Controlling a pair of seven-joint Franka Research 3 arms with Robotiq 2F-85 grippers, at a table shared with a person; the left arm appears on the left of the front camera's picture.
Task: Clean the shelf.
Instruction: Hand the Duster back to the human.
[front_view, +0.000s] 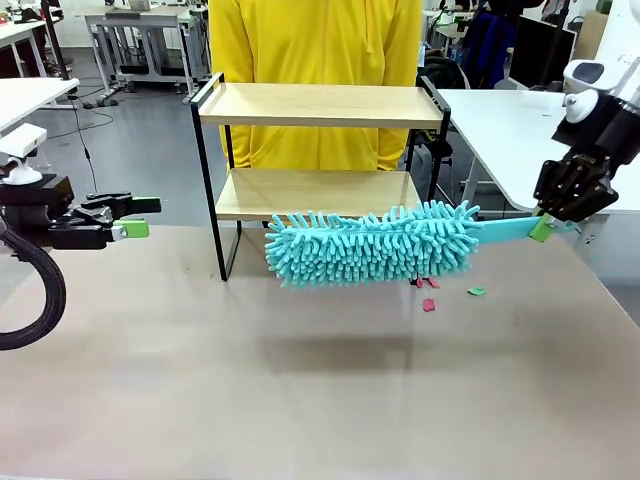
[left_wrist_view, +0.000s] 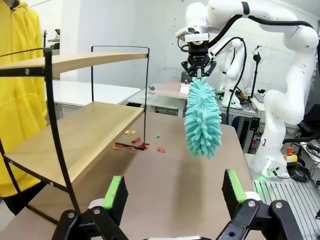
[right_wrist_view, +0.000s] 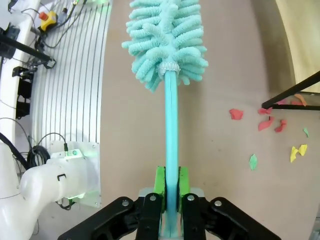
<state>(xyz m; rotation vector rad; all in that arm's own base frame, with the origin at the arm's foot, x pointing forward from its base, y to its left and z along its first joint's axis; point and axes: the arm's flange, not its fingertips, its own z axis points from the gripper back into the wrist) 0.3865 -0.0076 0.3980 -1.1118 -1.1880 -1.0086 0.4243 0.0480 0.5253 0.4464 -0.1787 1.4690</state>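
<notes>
Paper scraps (front_view: 430, 296) litter the worktop (front_view: 320, 380); the duster (front_view: 370, 245) is clamped in the right jaws (front_view: 545, 228), the left jaws (front_view: 130, 218) stand wide and empty. Sweeping the shelf (front_view: 320, 105), beyond the duster head, is judged next.

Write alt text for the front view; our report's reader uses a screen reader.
The right gripper, shut on the handle of a turquoise duster, holds it level in front of the shelf's lower board. Paper scraps lie on the table below. The left gripper is open at the left, and a person in yellow stands behind.
</notes>
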